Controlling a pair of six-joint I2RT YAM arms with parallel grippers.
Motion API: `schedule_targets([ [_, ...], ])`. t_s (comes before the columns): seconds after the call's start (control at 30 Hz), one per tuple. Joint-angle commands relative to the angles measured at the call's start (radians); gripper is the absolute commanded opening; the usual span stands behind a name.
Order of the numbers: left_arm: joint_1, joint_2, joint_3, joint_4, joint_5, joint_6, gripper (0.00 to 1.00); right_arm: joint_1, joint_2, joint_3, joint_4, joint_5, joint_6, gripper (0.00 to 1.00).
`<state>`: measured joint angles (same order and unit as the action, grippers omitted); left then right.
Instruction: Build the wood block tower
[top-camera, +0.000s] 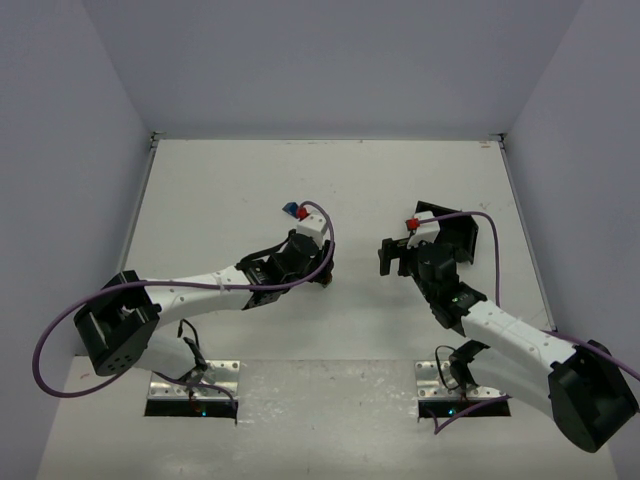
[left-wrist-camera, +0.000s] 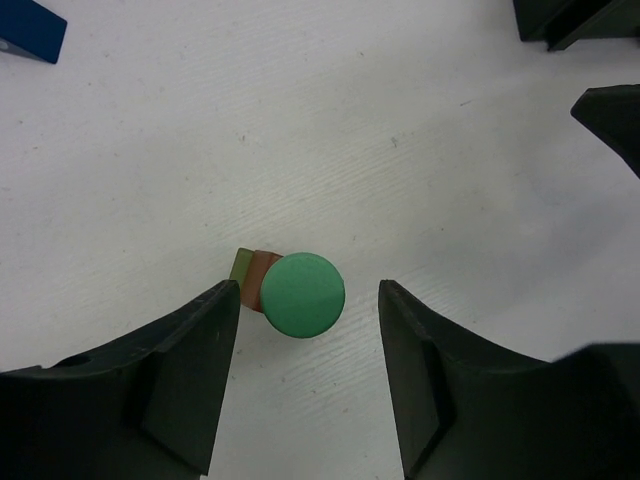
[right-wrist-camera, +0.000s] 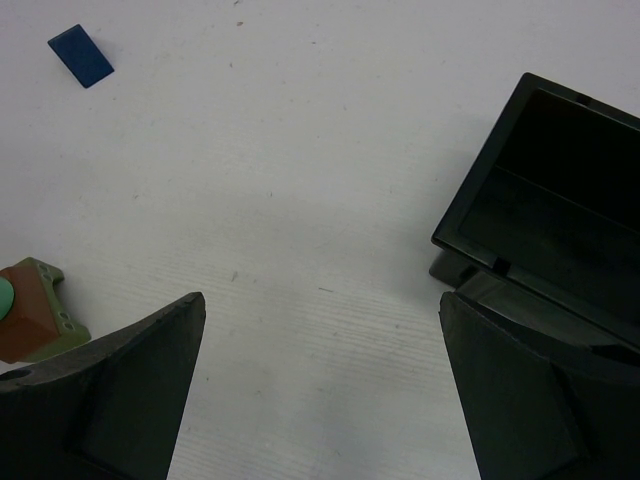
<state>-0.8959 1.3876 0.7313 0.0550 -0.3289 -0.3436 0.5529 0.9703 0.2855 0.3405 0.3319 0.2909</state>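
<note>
The wood block tower stands on the white table. From above, the left wrist view shows its mint-green cylinder (left-wrist-camera: 303, 295) on top of a brown-orange block (left-wrist-camera: 263, 270) and an olive block (left-wrist-camera: 241, 265). My left gripper (left-wrist-camera: 308, 295) is open around the cylinder, with a small gap on each side. In the right wrist view the tower (right-wrist-camera: 30, 305) shows at the left edge. A blue block (left-wrist-camera: 30, 28) lies flat and apart from it, also visible as the blue block (right-wrist-camera: 80, 55) in the right wrist view. My right gripper (right-wrist-camera: 322, 305) is open over bare table.
A black square tray (right-wrist-camera: 545, 220) sits just right of the right gripper, and the same tray (top-camera: 455, 235) shows behind that arm from above. Grey walls close the table (top-camera: 230, 180) on three sides.
</note>
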Motion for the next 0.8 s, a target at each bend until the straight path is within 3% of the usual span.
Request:
schedule_targets([
  [0.0, -0.009, -0.007, 0.025, 0.01, -0.005, -0.001, 0.63, 0.0, 0.003, 0.004, 0.052, 0.004, -0.006, 0.99],
  [0.07, -0.009, -0.007, 0.029, 0.002, -0.018, -0.006, 1.0, 0.001, 0.002, 0.001, 0.051, 0.004, -0.006, 0.99],
  [0.37, -0.009, -0.044, 0.04, -0.021, -0.028, -0.014, 1.0, 0.001, -0.004, 0.001, 0.052, -0.001, -0.006, 0.99],
  [0.77, -0.009, -0.25, 0.021, -0.006, 0.124, 0.021, 1.0, 0.0, -0.012, -0.005, 0.073, -0.009, -0.011, 0.99],
])
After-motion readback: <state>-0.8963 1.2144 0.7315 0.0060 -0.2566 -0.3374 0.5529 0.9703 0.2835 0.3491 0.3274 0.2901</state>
